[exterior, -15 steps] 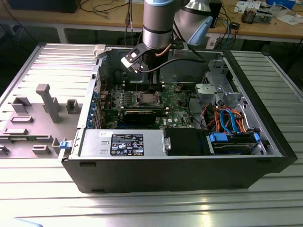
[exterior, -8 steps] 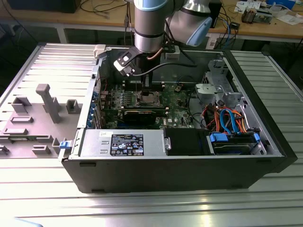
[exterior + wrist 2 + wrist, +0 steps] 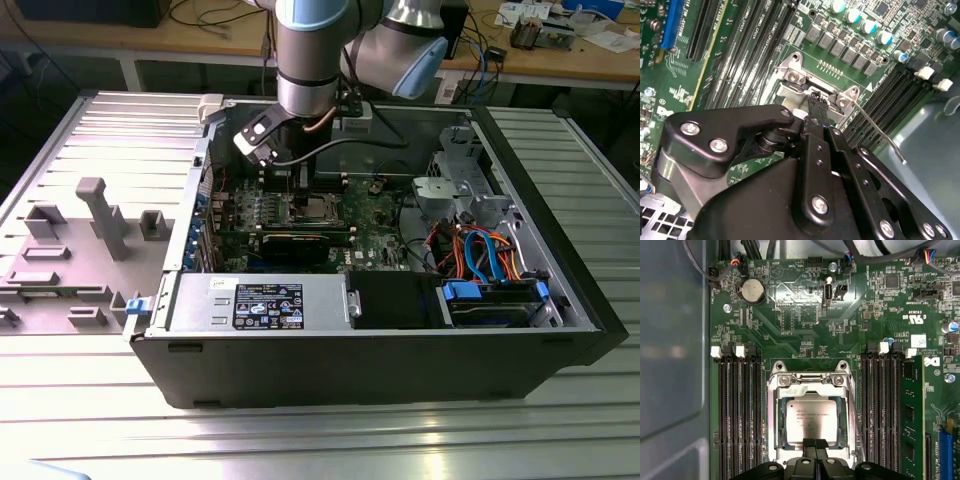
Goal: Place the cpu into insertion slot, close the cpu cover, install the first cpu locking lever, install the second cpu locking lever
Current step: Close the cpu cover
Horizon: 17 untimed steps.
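The cpu (image 3: 812, 420), a square chip with a dull silver top, lies in the insertion slot (image 3: 315, 208) on the green board. The cpu cover (image 3: 812, 390), a silver frame with a square window, lies down around it. My gripper (image 3: 815, 444) is shut, its black fingertips together over the near edge of the chip with nothing seen between them. In the second wrist view the gripper (image 3: 816, 97) points down at the socket's metal bracket. A thin metal locking lever (image 3: 880, 135) sticks out from the socket's corner, raised off the board.
Long memory slots (image 3: 737, 410) flank the socket, and a green memory stick (image 3: 912, 420) stands in one. The open case (image 3: 560, 260) holds a power supply (image 3: 265, 305) and a drive bay with blue and orange cables (image 3: 480, 255). A grey fixture (image 3: 100, 215) stands at the exterior view's left.
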Available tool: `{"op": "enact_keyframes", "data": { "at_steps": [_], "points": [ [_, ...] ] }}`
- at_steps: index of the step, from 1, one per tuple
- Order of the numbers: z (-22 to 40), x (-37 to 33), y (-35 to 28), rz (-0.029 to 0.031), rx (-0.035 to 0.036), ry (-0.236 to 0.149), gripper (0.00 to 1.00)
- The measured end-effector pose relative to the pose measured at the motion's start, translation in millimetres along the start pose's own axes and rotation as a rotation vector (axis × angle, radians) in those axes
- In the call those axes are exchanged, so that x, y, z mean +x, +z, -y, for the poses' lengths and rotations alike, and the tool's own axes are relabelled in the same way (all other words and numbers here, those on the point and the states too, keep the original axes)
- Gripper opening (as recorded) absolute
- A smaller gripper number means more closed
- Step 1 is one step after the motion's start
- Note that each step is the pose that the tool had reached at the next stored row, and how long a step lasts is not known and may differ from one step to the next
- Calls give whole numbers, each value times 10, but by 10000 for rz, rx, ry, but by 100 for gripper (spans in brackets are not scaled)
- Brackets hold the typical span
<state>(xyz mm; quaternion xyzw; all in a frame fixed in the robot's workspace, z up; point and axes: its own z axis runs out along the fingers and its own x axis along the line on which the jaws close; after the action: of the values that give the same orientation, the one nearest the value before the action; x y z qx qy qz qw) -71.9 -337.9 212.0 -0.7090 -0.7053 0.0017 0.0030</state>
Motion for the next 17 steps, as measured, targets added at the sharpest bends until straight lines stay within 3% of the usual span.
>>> {"op": "enact_keyframes", "data": {
  "at_steps": [5,12,15,17],
  "points": [
    [3,-1,67,6,45,-5,11],
    [-11,0,22,0,42,-8,11],
    [-111,1,22,0,57,-7,11],
    [-209,1,21,1,68,-8,11]
  ]
}}
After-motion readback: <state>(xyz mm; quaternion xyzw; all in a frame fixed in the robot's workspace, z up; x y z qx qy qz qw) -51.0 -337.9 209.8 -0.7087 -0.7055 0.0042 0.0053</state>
